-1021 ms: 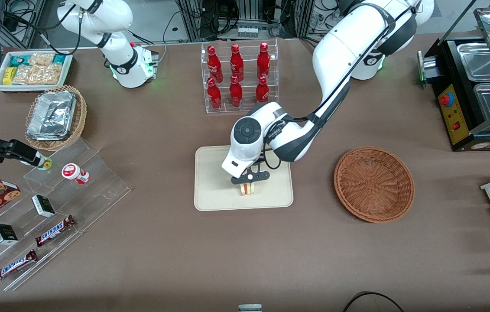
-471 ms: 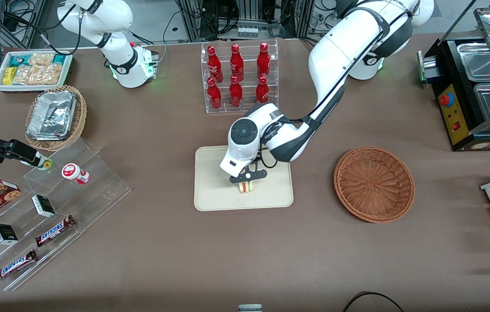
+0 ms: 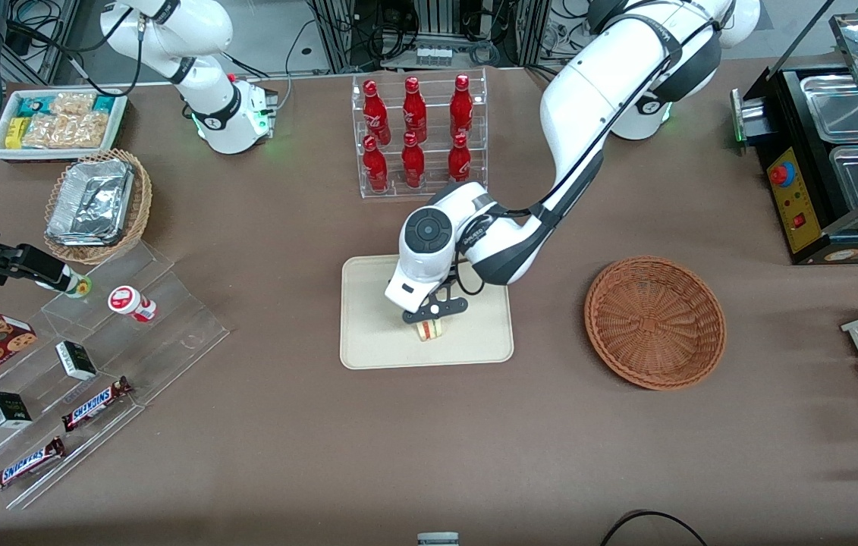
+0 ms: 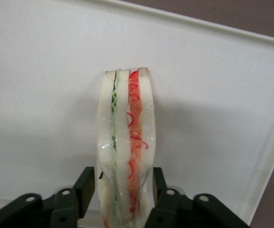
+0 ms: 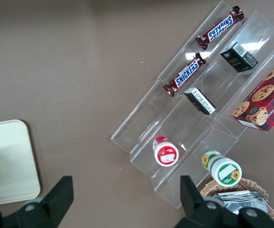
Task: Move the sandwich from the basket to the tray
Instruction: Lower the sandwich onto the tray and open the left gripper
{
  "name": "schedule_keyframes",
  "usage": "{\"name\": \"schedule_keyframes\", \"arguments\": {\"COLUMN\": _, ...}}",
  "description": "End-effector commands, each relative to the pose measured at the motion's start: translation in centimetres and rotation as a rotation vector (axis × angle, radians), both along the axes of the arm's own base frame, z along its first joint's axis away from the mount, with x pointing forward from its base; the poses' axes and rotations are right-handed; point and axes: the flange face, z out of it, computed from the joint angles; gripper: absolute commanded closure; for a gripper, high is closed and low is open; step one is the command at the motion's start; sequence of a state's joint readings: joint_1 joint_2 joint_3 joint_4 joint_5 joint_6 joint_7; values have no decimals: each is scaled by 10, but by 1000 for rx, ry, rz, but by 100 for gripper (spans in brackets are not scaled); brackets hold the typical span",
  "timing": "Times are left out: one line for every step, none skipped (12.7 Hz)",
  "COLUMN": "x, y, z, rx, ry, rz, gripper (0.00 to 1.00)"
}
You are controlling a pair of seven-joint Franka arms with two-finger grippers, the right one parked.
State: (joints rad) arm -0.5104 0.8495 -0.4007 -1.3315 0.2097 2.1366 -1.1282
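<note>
The sandwich (image 3: 431,330) (image 4: 127,142), a pale bread wedge with red and green filling stripes, stands on edge over the middle of the cream tray (image 3: 368,318) (image 4: 212,95). My left gripper (image 3: 433,318) (image 4: 124,190) is directly above it. Its two black fingers press against the two bread faces, so it is shut on the sandwich. The wedge's lower edge is at the tray floor; I cannot tell whether it rests there. The reddish-brown woven basket (image 3: 655,322) sits empty beside the tray, toward the working arm's end of the table.
A clear rack of red bottles (image 3: 417,133) stands farther from the front camera than the tray. Acrylic steps with snack bars (image 3: 95,341), a tan wicker basket of foil trays (image 3: 99,205) and a white snack bin (image 3: 57,121) lie toward the parked arm's end. A black food warmer (image 3: 838,159) stands at the working arm's end.
The wrist has shifted a little toward the parked arm's end with the sandwich still between the fingers. In the last half second almost nothing moved.
</note>
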Motion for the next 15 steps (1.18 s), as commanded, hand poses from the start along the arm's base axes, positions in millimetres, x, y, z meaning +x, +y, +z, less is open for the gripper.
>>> {"name": "schedule_keyframes", "arguments": {"x": 6, "y": 4, "z": 36, "rx": 18, "ry": -37, "rz": 16, "gripper": 0}}
{"name": "schedule_keyframes", "arguments": {"x": 7, "y": 6, "z": 46, "rx": 18, "ry": -38, "rz": 20, "gripper": 0}}
{"name": "schedule_keyframes", "arguments": {"x": 7, "y": 7, "z": 55, "rx": 22, "ry": -39, "rz": 22, "gripper": 0}}
{"name": "schedule_keyframes", "arguments": {"x": 8, "y": 8, "z": 73, "rx": 31, "ry": -52, "rz": 17, "gripper": 0}}
{"name": "schedule_keyframes", "arguments": {"x": 10, "y": 9, "z": 81, "rx": 27, "ry": -52, "rz": 24, "gripper": 0}}
{"name": "schedule_keyframes", "arguments": {"x": 9, "y": 10, "z": 90, "rx": 27, "ry": -57, "rz": 23, "gripper": 0}}
{"name": "schedule_keyframes", "arguments": {"x": 22, "y": 27, "z": 104, "rx": 28, "ry": -62, "rz": 48, "gripper": 0}}
{"name": "schedule_keyframes", "arguments": {"x": 40, "y": 49, "z": 117, "rx": 22, "ry": -66, "rz": 67, "gripper": 0}}
{"name": "schedule_keyframes", "arguments": {"x": 44, "y": 59, "z": 136, "rx": 16, "ry": -82, "rz": 41, "gripper": 0}}
{"name": "schedule_keyframes", "arguments": {"x": 46, "y": 67, "z": 144, "rx": 30, "ry": -83, "rz": 24, "gripper": 0}}
{"name": "schedule_keyframes", "arguments": {"x": 58, "y": 89, "z": 152, "rx": 43, "ry": -79, "rz": 33, "gripper": 0}}
{"name": "schedule_keyframes", "arguments": {"x": 66, "y": 105, "z": 154, "rx": 55, "ry": -70, "rz": 31, "gripper": 0}}
{"name": "schedule_keyframes", "arguments": {"x": 75, "y": 124, "z": 161, "rx": 64, "ry": -69, "rz": -10, "gripper": 0}}
{"name": "schedule_keyframes", "arguments": {"x": 83, "y": 148, "z": 162, "rx": 75, "ry": -55, "rz": -63, "gripper": 0}}
{"name": "schedule_keyframes", "arguments": {"x": 82, "y": 162, "z": 168, "rx": 83, "ry": -34, "rz": -109, "gripper": 0}}
